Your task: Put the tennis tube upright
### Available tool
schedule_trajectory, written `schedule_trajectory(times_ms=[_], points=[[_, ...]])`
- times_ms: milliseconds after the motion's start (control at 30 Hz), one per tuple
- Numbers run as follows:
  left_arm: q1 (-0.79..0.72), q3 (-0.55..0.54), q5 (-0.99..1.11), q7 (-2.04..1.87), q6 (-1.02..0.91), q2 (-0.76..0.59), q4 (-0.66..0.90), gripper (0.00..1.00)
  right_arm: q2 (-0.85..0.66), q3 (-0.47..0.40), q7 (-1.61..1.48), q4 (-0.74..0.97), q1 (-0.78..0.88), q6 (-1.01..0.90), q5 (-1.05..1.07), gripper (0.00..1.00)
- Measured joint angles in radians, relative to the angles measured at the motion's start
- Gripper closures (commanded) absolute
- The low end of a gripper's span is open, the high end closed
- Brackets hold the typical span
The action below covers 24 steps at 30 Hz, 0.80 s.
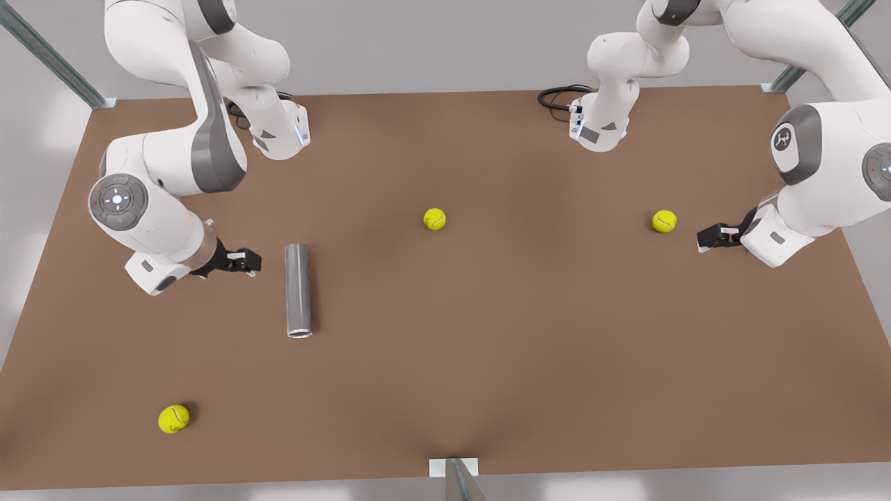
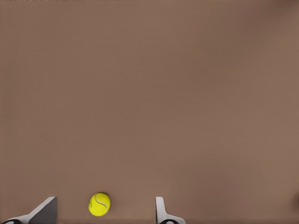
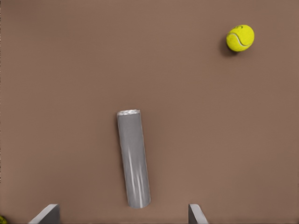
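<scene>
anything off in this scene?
The tennis tube lies flat on the table rather than upright, beside the open right hand. Three tennis balls are scattered loose; one sits near the open left hand.

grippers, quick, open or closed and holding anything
Left gripper: open, empty, near a ball.
Right gripper: open, empty, beside the lying tube.

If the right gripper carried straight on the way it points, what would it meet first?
Most likely the tennis tube, lying flat on the table just ahead of the open right gripper. Height is hard to judge, so it could pass just above.
</scene>
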Motion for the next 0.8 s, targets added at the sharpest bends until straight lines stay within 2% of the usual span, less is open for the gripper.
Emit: schedule_trajectory(times_ms=[100,233,467,633,700,733,800], points=[[0.000,0.000,0.000,0.000,0.000,0.000,0.000,0.00,0.025,0.000,0.009,0.003,0.006,0.004,-0.009,0.00],[-0.027,0.000,0.011,-0.002,0.007,0.020,0.002,0.00,0.169,0.000,0.017,-0.003,0.002,0.079,-0.003,0.00],[-0.050,0.001,0.023,-0.003,0.020,0.037,0.003,0.00,0.175,0.021,0.032,-0.118,0.008,0.174,0.003,0.00],[-0.057,0.002,0.025,-0.009,0.017,0.035,0.005,0.00,0.115,0.089,0.093,-0.340,-0.003,0.342,0.004,0.00],[-0.052,0.001,0.024,-0.003,0.023,0.035,0.000,0.00,0.032,0.092,0.091,-0.516,-0.005,0.470,0.004,0.00],[-0.053,0.002,0.024,-0.003,0.033,0.034,-0.010,0.00,0.022,0.097,0.080,-0.554,-0.005,0.482,0.003,0.00],[-0.053,0.002,0.023,-0.003,0.050,0.023,-0.032,0.00,0.024,0.098,0.047,-0.672,-0.043,0.622,0.000,0.00]])
